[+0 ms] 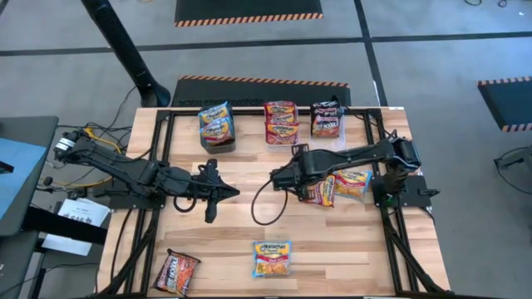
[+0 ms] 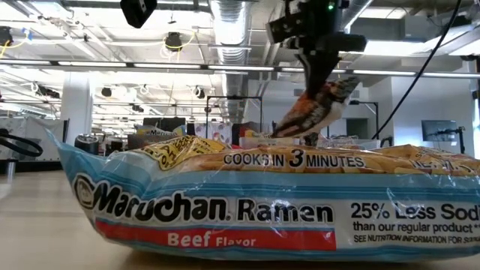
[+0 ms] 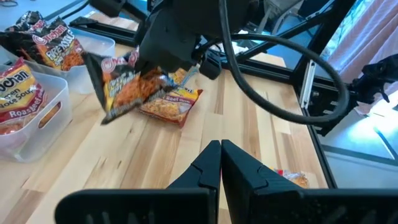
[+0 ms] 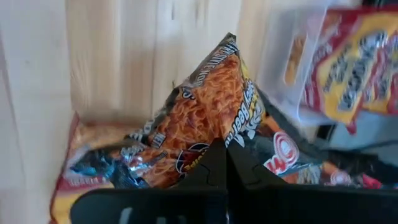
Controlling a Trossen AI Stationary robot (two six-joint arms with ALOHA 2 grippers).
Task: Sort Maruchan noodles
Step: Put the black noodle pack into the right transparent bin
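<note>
The right gripper (image 1: 309,193) is clenched on a black/red packet (image 1: 321,191) and holds it off the table (image 1: 249,170), just right of the table's middle. In the low view the packet (image 2: 315,111) hangs tilted, its long axis slanting from the pinched upper end down to the free corner, clear of the wood. In the right wrist view the fingers (image 4: 219,163) are pressed together on the packet's crimped edge (image 4: 211,118). Just beneath and beside it lies a red/orange packet (image 1: 352,181), flat on the boards — in the left wrist view it reads as a beef packet (image 3: 171,107) under the lifted one.

The left gripper (image 1: 218,192) rests high over the table left of centre, fingers (image 3: 208,171) shut together on nothing.

Along the far edge stand 3 bins: one with light blue/yellow packets (image 1: 216,123), a middle one with red/orange packets (image 1: 281,121) and a right one with black/red packets (image 1: 327,119).

At the near edge a light blue/yellow packet (image 1: 272,257) lies flat around the middle, its long axis roughly along that edge — it fills the low view (image 2: 262,202). Near the near-left corner lies another black/red packet (image 1: 175,271), turned at an angle.

Bare wood lies open between the 2 grippers and from the table's middle toward the near edge.
</note>
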